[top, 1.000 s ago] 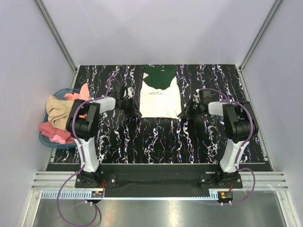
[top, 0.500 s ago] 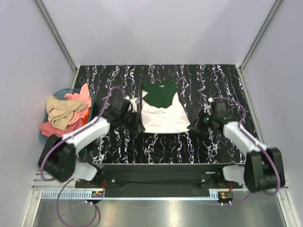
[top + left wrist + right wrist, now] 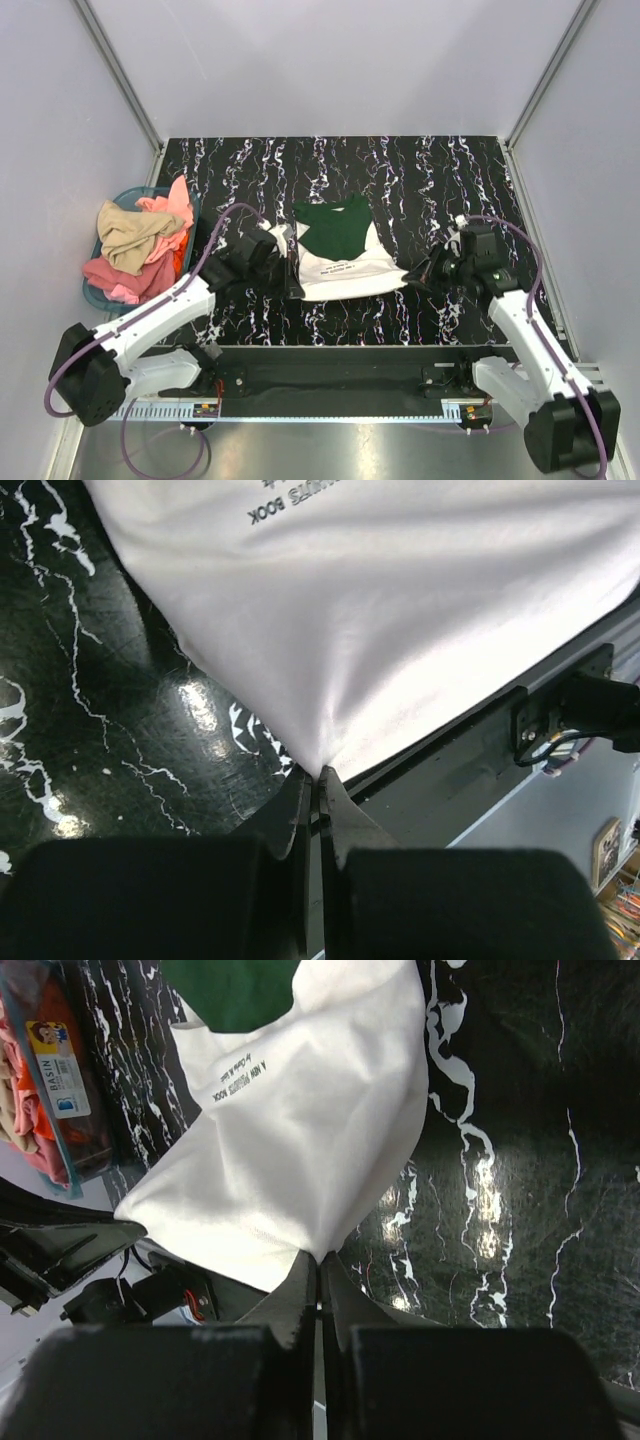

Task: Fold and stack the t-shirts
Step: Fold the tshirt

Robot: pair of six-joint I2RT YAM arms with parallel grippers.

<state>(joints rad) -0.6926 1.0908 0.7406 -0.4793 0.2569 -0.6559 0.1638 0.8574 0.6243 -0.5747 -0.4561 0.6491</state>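
Top external: our left gripper (image 3: 293,283) at 9 o'clock and right gripper (image 3: 412,277) at 3 pinched near corners of the cream-white t-shirt (image 3: 345,272), likely stretching it flat for folding.

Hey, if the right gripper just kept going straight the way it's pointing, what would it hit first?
The cream-white t-shirt: the right gripper is shut on its near corner, so more of that cloth lies straight ahead. Beyond it probably the dark green t-shirt, though depth is unclear.
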